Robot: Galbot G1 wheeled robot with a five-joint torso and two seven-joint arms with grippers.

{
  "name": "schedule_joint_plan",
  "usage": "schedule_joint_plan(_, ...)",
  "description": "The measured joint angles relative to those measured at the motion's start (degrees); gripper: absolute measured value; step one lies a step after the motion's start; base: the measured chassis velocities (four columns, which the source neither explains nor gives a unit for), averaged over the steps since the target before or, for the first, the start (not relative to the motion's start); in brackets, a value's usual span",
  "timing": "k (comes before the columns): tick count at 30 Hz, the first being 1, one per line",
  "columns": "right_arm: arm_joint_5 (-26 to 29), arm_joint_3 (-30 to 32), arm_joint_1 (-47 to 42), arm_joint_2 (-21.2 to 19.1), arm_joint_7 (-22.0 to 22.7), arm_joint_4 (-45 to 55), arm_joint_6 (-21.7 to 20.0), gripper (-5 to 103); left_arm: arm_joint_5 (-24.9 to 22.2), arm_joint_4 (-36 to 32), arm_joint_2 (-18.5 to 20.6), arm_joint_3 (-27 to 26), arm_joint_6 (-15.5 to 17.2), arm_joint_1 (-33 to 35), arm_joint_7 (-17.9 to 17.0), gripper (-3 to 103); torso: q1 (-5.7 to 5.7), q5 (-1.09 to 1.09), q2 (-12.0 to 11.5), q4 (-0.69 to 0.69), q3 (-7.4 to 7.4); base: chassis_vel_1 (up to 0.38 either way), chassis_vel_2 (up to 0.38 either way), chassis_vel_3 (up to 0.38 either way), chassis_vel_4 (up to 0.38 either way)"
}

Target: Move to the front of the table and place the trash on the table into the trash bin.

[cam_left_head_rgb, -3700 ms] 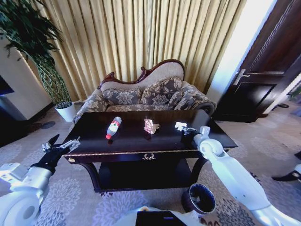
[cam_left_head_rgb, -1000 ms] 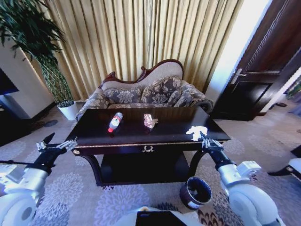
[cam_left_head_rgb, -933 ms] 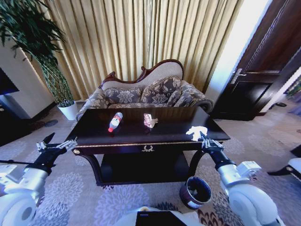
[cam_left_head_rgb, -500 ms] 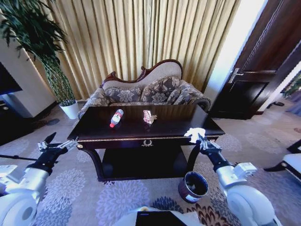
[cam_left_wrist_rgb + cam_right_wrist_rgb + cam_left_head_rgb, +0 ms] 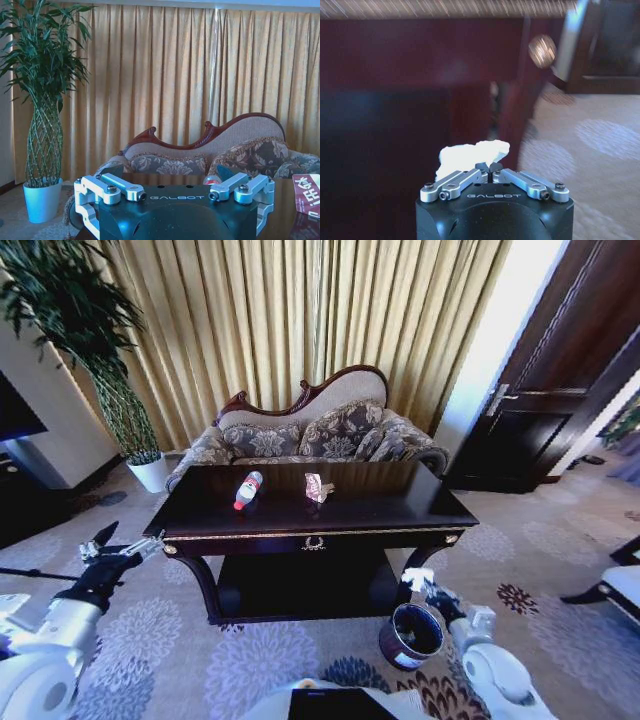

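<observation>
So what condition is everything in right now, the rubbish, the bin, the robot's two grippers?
Right gripper: shut on the tissue, low beside the bin's rim.
Tissue: crumpled, pinched in the gripper, off the table.
Trash bin: upright on the carpet, open top.
Bottle: lying on its side on the table, red cap on.
Snack wrapper: crumpled, on the table.
Left gripper: open, holding nothing, left of the table.
Table drawer: closed.

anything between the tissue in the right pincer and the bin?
Nothing visible. The right pincer holds the tissue beside the table leg, just above the bin and its open mouth. The left pincer idles far off.
</observation>
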Motion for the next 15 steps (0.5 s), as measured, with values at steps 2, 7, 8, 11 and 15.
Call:
schedule_joint_plan(2, -1.09, -0.49, 1.52, -0.52, 0.39, -3.37, 0.37, 0, 0.03, 0.00, -0.04, 0.04, -0.01, -0.05, 0.00, 100, 0.00, 0.00, 0.00, 0.01, 0.00, 0.000, 0.000, 0.000, 0.000)
schedule_joint_plan(7, -5.71, -1.79, 7.09, -1.58, 0.81, -14.68, 1.84, 0, 0.08, 0.00, -0.32, 0.19, -0.08, -0.06, 0.00, 100, 0.00, 0.00, 0.00, 0.01, 0.00, 0.000, 0.000, 0.000, 0.000)
schedule_joint_plan(8, -6.49, -1.90, 8.15, -1.63, 0.83, -16.83, 2.26, 0, 0.09, 0.00, -0.34, 0.22, -0.11, -0.06, 0.00, 100, 0.00, -0.01, 0.00, 0.01, 0.00, 0.000, 0.000, 0.000, 0.000)
schedule_joint_plan(11, -8.12, -2.03, 10.30, -1.61, 0.88, -21.49, 2.89, 0, 0.10, 0.00, -0.35, 0.25, -0.15, -0.09, 0.01, 100, 0.00, -0.01, 0.00, 0.00, 0.00, 0.000, 0.000, 0.000, 0.000)
schedule_joint_plan(15, -8.90, -2.06, 10.84, -1.00, 1.01, -23.18, 2.92, 2, 0.10, 0.00, -0.35, 0.24, -0.17, -0.07, 0.02, 100, 0.01, 0.00, 0.00, 0.00, 0.00, 0.000, 0.000, 0.000, 0.000)
